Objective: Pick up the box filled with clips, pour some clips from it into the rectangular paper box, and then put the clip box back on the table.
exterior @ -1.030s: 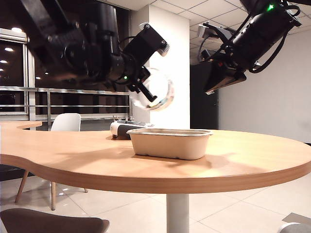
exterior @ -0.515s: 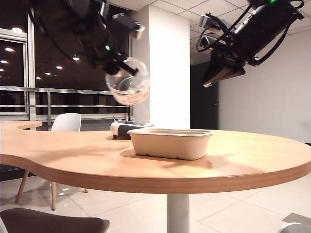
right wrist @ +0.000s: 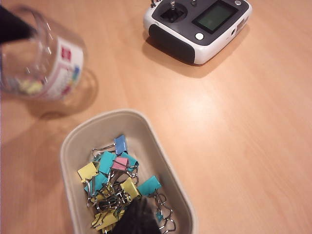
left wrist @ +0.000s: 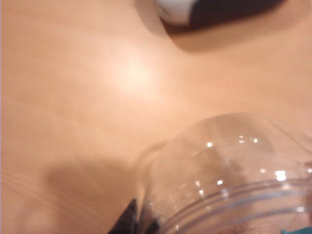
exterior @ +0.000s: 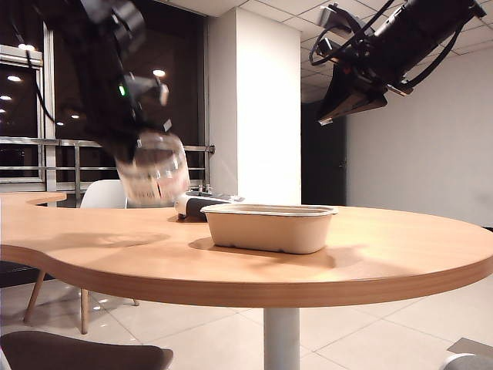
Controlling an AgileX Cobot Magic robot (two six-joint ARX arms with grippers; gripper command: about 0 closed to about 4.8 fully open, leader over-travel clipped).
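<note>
Pour looks done; step in hand is the put-back: the left gripper [exterior: 142, 150], jaws pinching the box filled with clips [exterior: 154, 179], carries it low on the left side of the exterior view, clear of the rectangular paper box [exterior: 269, 227] and not yet on the table [exterior: 370, 262]; jar is blurred there, so exact tilt can't be told, but it appears roughly upright w/ labels facing out; right wrist view shows the jar [right wrist: 41, 61] near one end of the tray, a few bits of colour left inside; tray [right wrist: 73, 146] holds a heap of the clips [right wrist: 117, 185], yellow, blue, pink; the dark grey-white device [right wrist: 197, 27] sits on the table beyond the tray, apart from both; right gripper [exterior: 350, 96] hangs high at upper right, jaws pressed together on nothing, well above the tray. Next move, as I judge it: lower the jar to bare wood beside the tray, base flat, then spread the jaws and lift off; risk is setting it down tilted so it tips. Vs. a second ago: jar was up above the tray's left end, turned on its side toward it; half a sec ago it was swinging back leftward; now it's down near table level, further left; right arm has crept slightly higher; tray unmoved.
</note>
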